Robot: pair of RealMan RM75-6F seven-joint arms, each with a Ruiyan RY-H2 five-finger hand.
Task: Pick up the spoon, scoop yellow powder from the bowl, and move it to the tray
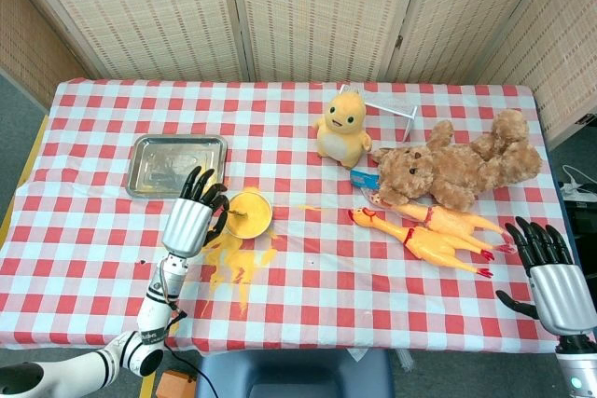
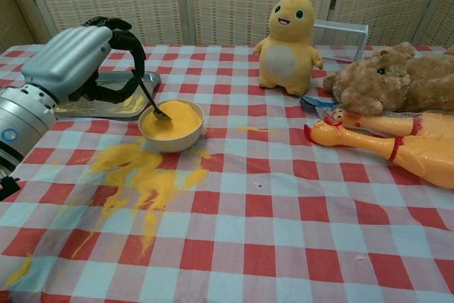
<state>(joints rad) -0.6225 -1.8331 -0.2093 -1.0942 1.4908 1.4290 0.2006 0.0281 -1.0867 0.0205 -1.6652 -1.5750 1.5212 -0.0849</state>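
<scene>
Fingers (image 2: 120,33) of the left hand (image 2: 71,62) grip the spoon (image 2: 151,101), tip in the powder bowl (image 2: 171,125); the right hand (image 1: 550,272) hangs open.

Bowl (image 2: 171,124) sits left of centre on the table (image 1: 308,267), the tray (image 1: 176,164) behind it at upper left. Spilled powder (image 2: 138,175) lies in front of the bowl. The left hand (image 2: 74,62) holds the spoon (image 2: 151,101), its tip in the bowl. Plush toy (image 2: 287,35) stands upper centre; teddy bear (image 2: 386,76) and rubber chicken (image 2: 390,148) lie at right.

Left hand (image 2: 74,62) with fingers curled, right hand (image 1: 550,272) open, fingers apart
</scene>
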